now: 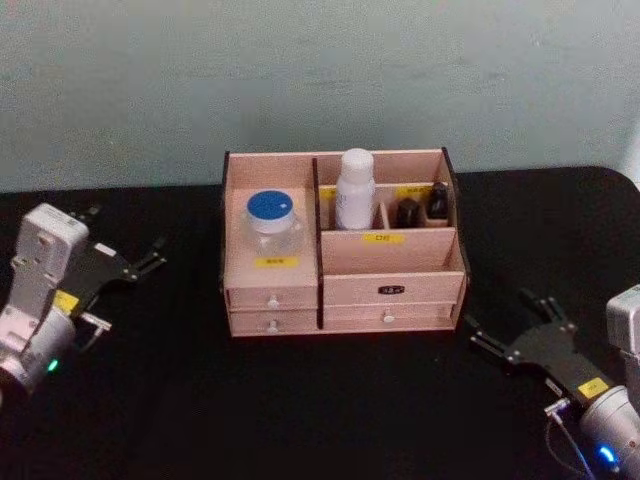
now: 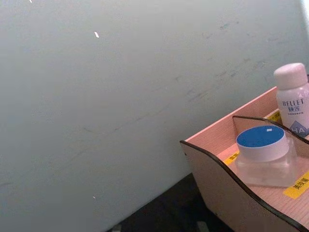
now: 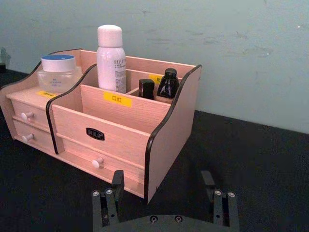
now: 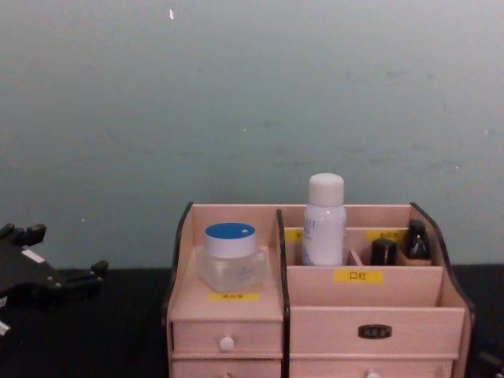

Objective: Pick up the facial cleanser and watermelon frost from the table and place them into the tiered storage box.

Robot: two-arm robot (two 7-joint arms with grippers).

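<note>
Already the white plastic bottle (image 1: 354,188) is standing upright in the rear compartment of the pale wooden tiered storage box (image 1: 391,262), the blue-lidded clear jar (image 1: 272,224) sitting on its left shelf; the left gripper (image 1: 150,259) and right gripper (image 1: 503,332) are flanking it, jaws spread, holding nothing.
</note>
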